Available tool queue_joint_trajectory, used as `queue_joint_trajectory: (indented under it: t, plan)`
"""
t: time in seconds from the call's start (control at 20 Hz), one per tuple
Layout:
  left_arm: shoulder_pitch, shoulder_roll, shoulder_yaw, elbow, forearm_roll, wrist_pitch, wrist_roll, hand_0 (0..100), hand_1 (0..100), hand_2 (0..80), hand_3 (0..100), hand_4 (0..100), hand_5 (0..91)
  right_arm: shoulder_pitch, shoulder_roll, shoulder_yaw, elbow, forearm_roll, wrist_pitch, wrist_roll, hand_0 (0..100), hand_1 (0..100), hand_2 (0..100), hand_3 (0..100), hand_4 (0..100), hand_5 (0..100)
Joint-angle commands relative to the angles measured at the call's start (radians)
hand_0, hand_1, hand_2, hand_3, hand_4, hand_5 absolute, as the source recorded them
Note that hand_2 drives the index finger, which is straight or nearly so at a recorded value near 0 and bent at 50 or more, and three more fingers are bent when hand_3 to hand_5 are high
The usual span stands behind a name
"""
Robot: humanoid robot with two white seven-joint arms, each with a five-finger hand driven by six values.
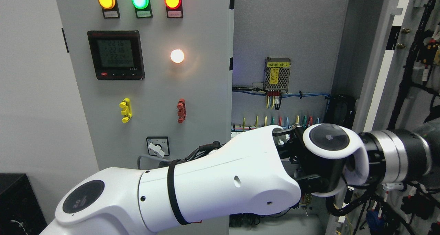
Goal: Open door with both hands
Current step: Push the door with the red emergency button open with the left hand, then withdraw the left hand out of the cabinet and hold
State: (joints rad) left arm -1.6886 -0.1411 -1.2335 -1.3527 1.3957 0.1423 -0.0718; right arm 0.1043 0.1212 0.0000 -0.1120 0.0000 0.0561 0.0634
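The door (385, 56), a flat grey metal panel, stands swung open at the right. My smooth white left arm (206, 190) reaches across toward it; I cannot tell my fingers' state.

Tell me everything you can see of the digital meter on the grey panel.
The digital meter is a square black-framed unit set flush in the grey panel door, below the yellow lamp. Its greenish lit screen shows rows of digits too blurred to read surely. A small red mark and dark buttons sit along its lower edge. Nothing touches it.
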Motion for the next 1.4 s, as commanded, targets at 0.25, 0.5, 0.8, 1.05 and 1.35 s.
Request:
queue_joint_trajectory:
  t: [0.25, 0.5, 0.8, 1.05, 1.35]
  plan:
    - [0.166, 0.476, -0.026, -0.310, -0.003, 0.006, -0.043, 0, 0, 0.0, 0, 0, 0.0, 0.000, 0.000, -0.015, 0.000, -0.009, 0.001, -0.001, 0, 0, 0, 0, 0, 0]
    - [0.508, 0.786, -0.026, -0.444, -0.105, 0.003, -0.150, 0, 0, 0.0, 0, 0, 0.0, 0.000, 0.000, -0.015, 0.000, -0.009, 0.001, -0.001, 0, 0, 0, 0, 0, 0]
    - [1.193, 0.995, 0.032, -0.407, -0.628, -0.097, -0.224, 0, 0, 0.0, 0, 0, 0.0, 0.000, 0.000, -0.017, 0.000, -0.009, 0.001, -0.001, 0, 0, 0, 0, 0, 0]
    - [1.801, 0.774, 0.449, 0.221, -0.898, -0.211, -0.224, 0, 0, 0.0, 0, 0, 0.0, 0.000, 0.000, -0.015, 0.000, -0.009, 0.001, -0.001, 0, 0, 0, 0, 0, 0]
    - [1.776, 0.232, 0.733, 1.401, -1.046, -0.254, -0.224, 0, 0, 0.0, 0, 0, 0.0, 0.000, 0.000, -0.015, 0.000, -0.009, 0.001, -0.001, 0, 0, 0, 0, 0, 0]
